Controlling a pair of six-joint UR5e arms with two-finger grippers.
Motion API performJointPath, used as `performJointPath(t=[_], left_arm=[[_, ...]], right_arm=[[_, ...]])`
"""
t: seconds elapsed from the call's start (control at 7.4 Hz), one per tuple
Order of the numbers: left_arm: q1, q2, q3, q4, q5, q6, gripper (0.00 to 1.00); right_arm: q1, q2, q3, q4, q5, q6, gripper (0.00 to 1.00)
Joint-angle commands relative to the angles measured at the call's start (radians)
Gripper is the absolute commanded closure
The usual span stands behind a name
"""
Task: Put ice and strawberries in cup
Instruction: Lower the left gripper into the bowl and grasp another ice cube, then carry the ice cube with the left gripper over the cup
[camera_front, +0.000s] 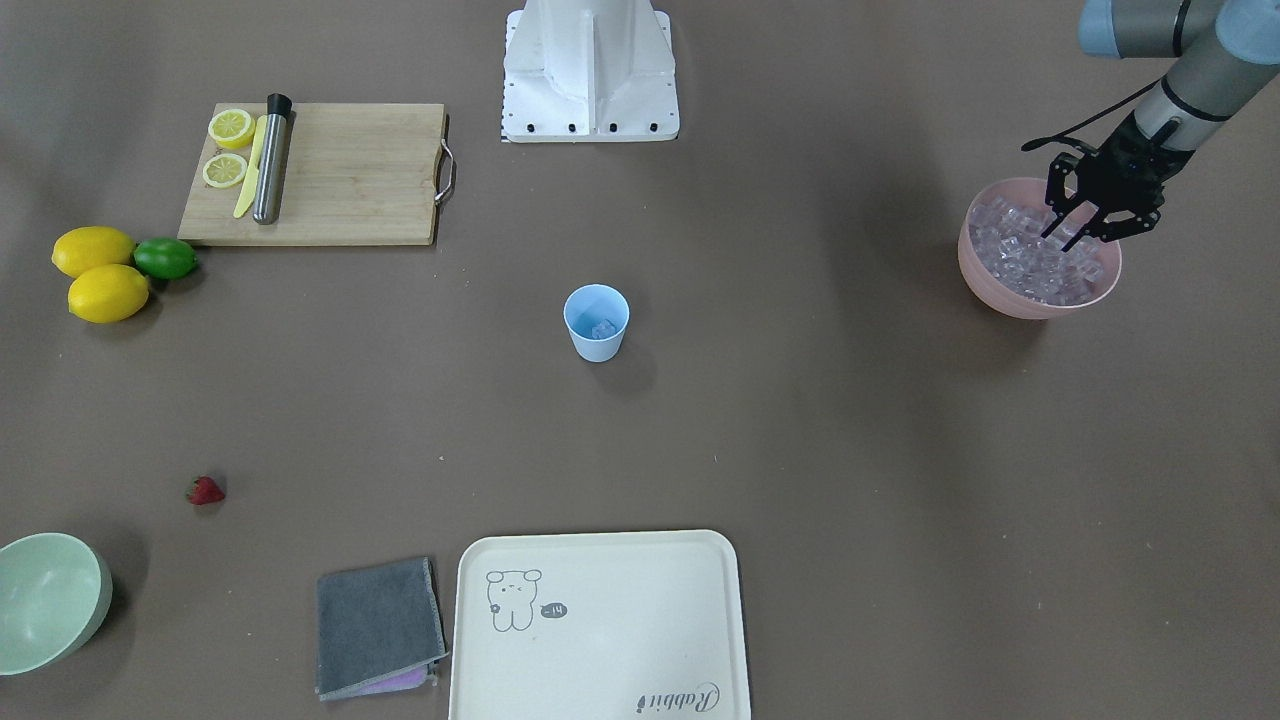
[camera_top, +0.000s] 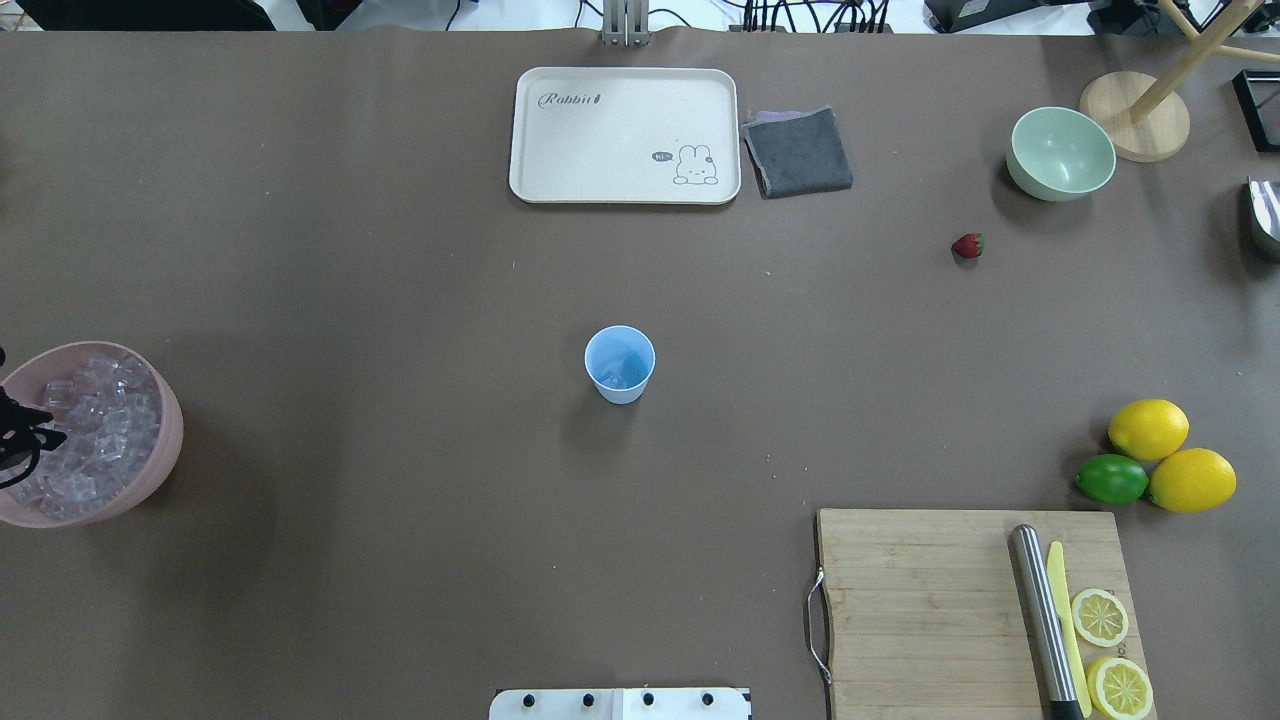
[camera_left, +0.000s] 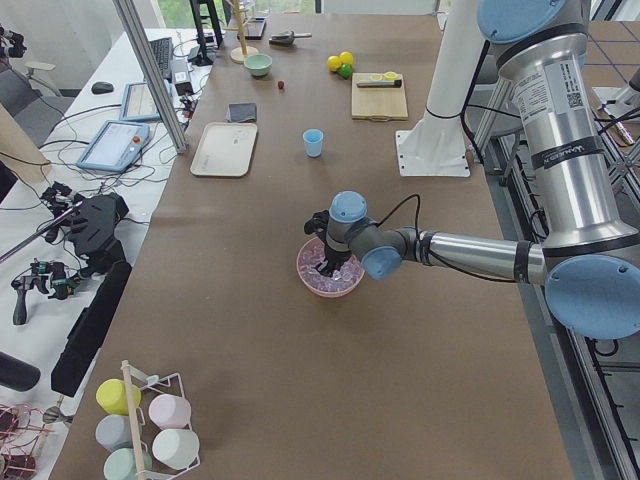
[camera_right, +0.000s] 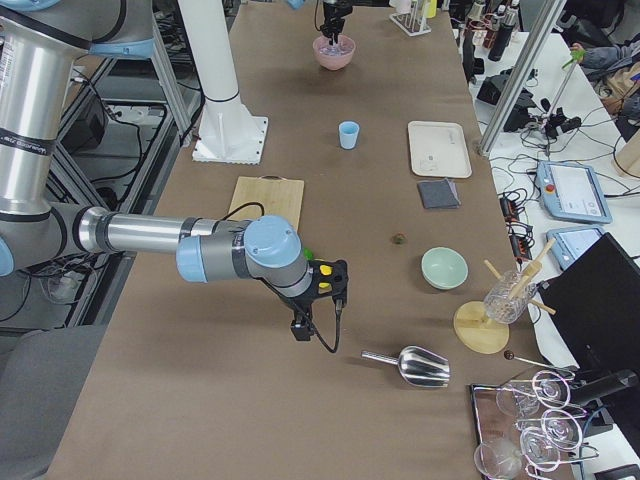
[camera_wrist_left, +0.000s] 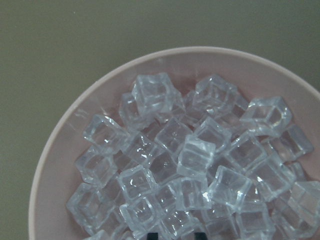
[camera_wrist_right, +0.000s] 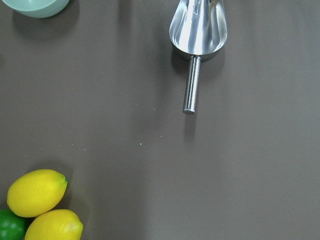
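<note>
1. Ice (camera_wrist_left: 195, 155) is heaped in a pink bowl (camera_front: 1005, 298) at the robot's left end of the worktop (camera_front: 820, 450). At least one cube is also seen at the bottom of the cup (camera_front: 596, 342).
2. The cup is set upright near the middle of the worktop, in front of the robot's base and well apart from the pink bowl.
3. The strawberry (camera_front: 205, 490) is laid on the bare worktop on the robot's right side, near a green bowl (camera_front: 50, 600) and well apart from the cup.
4. The left end effector (camera_front: 1063, 238) is held over the pink bowl with its fingers partly closed. The tips are pointed down at the top layer of cubes, and a cube is most likely gripped. Whether the tips are touching the other cubes cannot be told.
5. The right end effector (camera_right: 318, 322) is shown only in the right side view, high over the worktop near the lemons (camera_wrist_right: 37, 192). It is open.
6. A metal scoop (camera_wrist_right: 198, 30) is seen lying on the worktop in the right wrist view.
</note>
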Motion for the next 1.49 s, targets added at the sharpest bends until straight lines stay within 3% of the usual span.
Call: performJointPath(t=[0.0,0.27,0.54,0.68,0.81,1.22,1.35], left_arm=[[-0.091,-0.064,0.003,0.007,-0.149,-0.012,1.0],[-0.102,-0.178,0.006,0.011,-0.215,-0.197,1.0],[-0.081,-0.356,0.029,0.008,-0.218,-0.418,1.0],[-0.012,-0.453,0.041,0.01,-0.2,-0.53,1.0],[0.06,-0.565,0.062,0.011,-0.128,-0.665,1.0],[0.344,-0.748,0.131,0.016,0.265,-0.9,1.0],[0.376,-0.82,0.186,0.016,0.324,-0.957,1.0]], right_arm=[[0.0,0.0,0.0,0.0,0.0,-0.001,0.0],[0.0,0.0,0.0,0.0,0.002,-0.001,0.0],[0.0,0.0,0.0,0.001,0.002,-0.003,0.0],[0.0,0.0,0.0,0.001,0.002,-0.003,0.0],[0.0,0.0,0.0,0.001,0.002,-0.002,0.0],[0.0,0.0,0.0,0.0,0.002,0.002,0.0],[0.0,0.0,0.0,0.001,0.002,0.0,0.0]])
